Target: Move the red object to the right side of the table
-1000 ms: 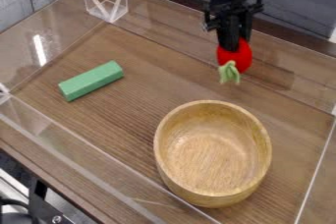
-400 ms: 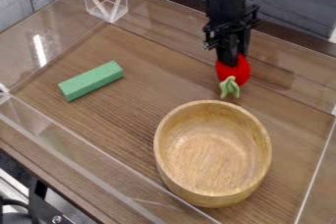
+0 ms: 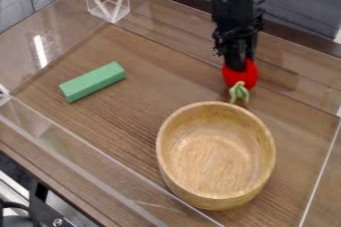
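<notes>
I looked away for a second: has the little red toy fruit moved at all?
Yes. The red toy fruit, held by the gripper, has shifted slightly right and down toward the wooden bowl.

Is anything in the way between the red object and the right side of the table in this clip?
Nothing visible blocks it. The red object is already in the gripper over the right part of the table. The wooden bowl sits nearer the camera and the green block lies far left.

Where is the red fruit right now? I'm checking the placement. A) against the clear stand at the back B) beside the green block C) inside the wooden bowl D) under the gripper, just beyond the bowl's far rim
D: the red fruit sits under the gripper, beyond the bowl rim, far from the block.
</notes>
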